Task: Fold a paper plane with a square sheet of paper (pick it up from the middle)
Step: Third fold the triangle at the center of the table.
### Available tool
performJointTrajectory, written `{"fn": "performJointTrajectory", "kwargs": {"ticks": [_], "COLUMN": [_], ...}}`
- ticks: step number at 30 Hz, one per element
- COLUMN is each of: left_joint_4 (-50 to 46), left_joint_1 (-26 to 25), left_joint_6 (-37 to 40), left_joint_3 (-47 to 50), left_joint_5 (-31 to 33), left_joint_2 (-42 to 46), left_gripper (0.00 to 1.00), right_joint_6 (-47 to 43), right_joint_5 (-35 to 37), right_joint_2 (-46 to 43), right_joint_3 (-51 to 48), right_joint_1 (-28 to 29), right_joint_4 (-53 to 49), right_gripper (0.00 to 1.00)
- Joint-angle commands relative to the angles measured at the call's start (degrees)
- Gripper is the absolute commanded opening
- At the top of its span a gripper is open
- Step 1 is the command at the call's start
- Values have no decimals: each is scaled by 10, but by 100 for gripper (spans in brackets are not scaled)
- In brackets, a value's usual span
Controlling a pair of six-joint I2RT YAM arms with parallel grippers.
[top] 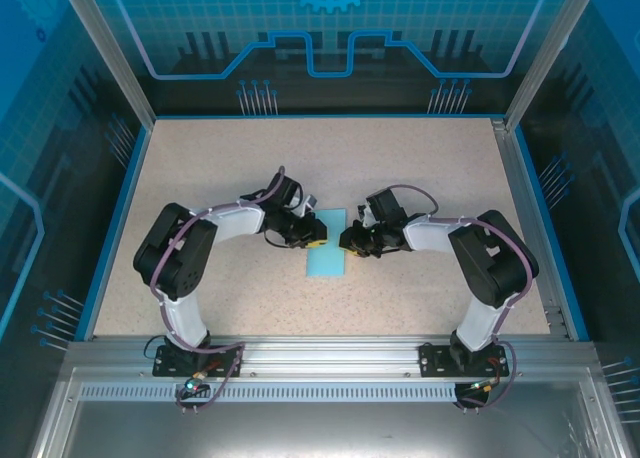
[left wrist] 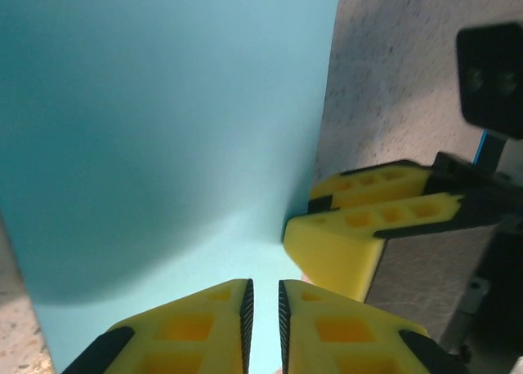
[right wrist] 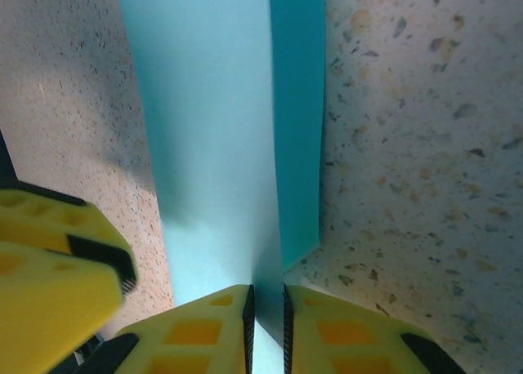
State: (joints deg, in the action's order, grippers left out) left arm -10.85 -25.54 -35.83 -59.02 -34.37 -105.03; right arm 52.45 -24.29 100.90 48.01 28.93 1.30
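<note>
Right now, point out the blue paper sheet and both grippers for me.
paper sheet (top: 326, 263), top external view, bare near end.
left gripper (left wrist: 262, 291), left wrist view, between fingertips.
right gripper (right wrist: 267, 292), right wrist view, between fingertips.

The top external camera looks down from high above and behind the arm bases (top: 195, 356) and takes in the whole speckled table (top: 300, 158). Each wrist camera sits behind its own gripper, the left gripper (left wrist: 262, 288) and the right gripper (right wrist: 267, 292), and looks forward along it from very near. All three views share the cyan paper sheet (top: 326, 260) and the table beside it. Each wrist view also catches the other gripper.
</note>
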Motion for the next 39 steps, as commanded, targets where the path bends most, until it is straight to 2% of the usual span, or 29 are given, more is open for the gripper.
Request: {"fn": "performJointTrajectory", "kwargs": {"ticks": [1,8,15,19,22,27,32,39], "left_joint_4": [-13,4,12,30,30,-10,-43,-30], "left_joint_1": [-3,-4,-4,-4,-9,-49,-132,-243], "left_joint_6": [8,9,9,5,29,106,186,254], "left_joint_3": [9,14,19,39,54,74,99,122], "left_joint_5": [-12,-7,-9,-12,-1,76,206,348], "left_joint_2": [-10,-33,-29,0,38,110,166,198], "left_gripper": [19,20,28,34,39,49,53,56], "right_joint_6": [0,23,24,19,24,28,30,33], "right_joint_5": [-12,-36,-19,-12,-12,-13,-17,-26], "right_joint_2": [1,-9,-6,-3,0,-6,-18,-16], "right_joint_3": [7,-3,4,9,12,19,21,39], "right_joint_1": [0,1,3,8,9,9,7,4], "right_joint_4": [-11,22,-5,-23,-31,-43,-55,-64], "right_gripper": [22,26,25,22,20,18,16,16]}}
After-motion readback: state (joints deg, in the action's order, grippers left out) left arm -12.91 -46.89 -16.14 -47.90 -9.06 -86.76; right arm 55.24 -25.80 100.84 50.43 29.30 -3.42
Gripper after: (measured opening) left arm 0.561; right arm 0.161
